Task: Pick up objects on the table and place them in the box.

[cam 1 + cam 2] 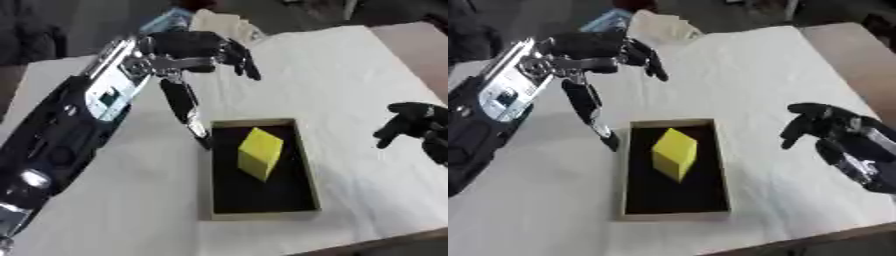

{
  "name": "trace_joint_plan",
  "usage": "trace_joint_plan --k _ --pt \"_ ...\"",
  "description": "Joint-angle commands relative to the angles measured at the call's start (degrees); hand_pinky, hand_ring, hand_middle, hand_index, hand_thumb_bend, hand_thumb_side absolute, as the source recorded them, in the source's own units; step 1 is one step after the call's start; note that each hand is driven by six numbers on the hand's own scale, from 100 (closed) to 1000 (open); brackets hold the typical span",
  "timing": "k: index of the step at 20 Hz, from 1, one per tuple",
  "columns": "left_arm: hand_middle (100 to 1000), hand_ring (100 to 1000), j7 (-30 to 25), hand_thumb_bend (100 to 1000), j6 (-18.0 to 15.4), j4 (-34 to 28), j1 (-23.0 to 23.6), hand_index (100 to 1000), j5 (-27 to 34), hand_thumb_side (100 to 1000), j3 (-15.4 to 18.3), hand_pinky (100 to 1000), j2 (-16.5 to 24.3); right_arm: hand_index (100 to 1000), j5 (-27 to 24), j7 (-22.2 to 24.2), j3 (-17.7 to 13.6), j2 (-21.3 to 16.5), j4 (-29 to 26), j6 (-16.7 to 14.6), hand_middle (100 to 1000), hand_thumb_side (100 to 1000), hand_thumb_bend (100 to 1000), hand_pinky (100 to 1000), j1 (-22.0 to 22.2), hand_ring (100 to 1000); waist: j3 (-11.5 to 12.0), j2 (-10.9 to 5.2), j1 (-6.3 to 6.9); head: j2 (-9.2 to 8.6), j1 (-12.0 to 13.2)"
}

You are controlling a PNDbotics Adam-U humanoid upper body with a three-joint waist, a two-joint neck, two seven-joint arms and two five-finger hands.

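A plain yellow block (260,152), sharp-edged and turned at an angle, lies inside the shallow tan box (304,150) with black floor on the white worktop (350,75), both the left hand (197,47) and right hand (820,127) spread, holding nothing.

A yellow block (674,152) lies (turned at an angle) inside the box (626,200).

no text, label or number can be read anywhere.
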Motion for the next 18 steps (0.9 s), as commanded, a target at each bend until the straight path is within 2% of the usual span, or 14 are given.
trace_joint_plan --k 1,4,6,8,9,10,14,18 --pt "727 729 -0.78 941 0.46 -4.91 -0.13 850 2.96 381 1.75 821 3.91 937 0.32 5.56 -0.73 -1.13 -0.39 -5.94 661 640 100 781 -0.35 640 0.02 -1.09 -0.31 0.04 -0.26" --pt "742 740 -1.93 945 2.58 -7.23 0.35 852 4.62 401 2.06 815 4.74 937 0.38 5.54 -0.74 -1.18 -0.34 -5.92 660 643 100 781 -0.27 640 0.10 -1.17 -0.22 -0.07 -0.42" --pt "745 742 -2.87 946 3.42 -7.81 2.29 854 3.82 404 3.99 812 6.75 938 0.77 5.35 -1.19 -1.57 -0.03 -5.88 660 643 100 781 0.52 640 1.99 -1.54 -0.13 -0.38 -1.79" --pt "747 741 -3.33 946 2.48 -10.04 4.92 853 2.31 406 6.42 808 9.39 938 1.09 4.98 -1.68 -1.82 0.10 -5.98 660 643 100 781 1.07 640 4.04 -1.62 -0.31 -0.64 -2.84" --pt "743 739 -3.37 906 2.00 -11.18 6.14 849 1.70 249 7.50 804 10.85 938 1.19 4.86 -1.73 -1.86 0.11 -6.04 660 649 100 781 1.14 640 4.44 -1.62 -0.36 -0.74 -2.94" --pt "745 738 -3.41 945 1.88 -11.79 7.21 848 1.22 406 8.52 801 12.37 938 1.24 4.81 -1.70 -1.88 0.12 -6.09 660 642 100 781 1.18 640 4.77 -1.69 -0.39 -0.78 -2.94" --pt "753 738 -3.46 945 2.15 -11.04 9.87 847 1.45 408 11.89 799 18.53 938 1.25 4.81 -1.53 -1.74 0.16 -6.06 659 641 100 781 0.94 640 5.22 -1.68 -0.43 -1.19 -2.55" --pt "746 728 -3.25 941 2.58 -9.09 11.48 849 3.74 411 14.10 794 23.82 938 1.15 5.16 -1.21 -1.52 0.18 -6.01 659 640 100 781 0.59 640 4.71 -1.62 -0.48 -1.29 -2.07"
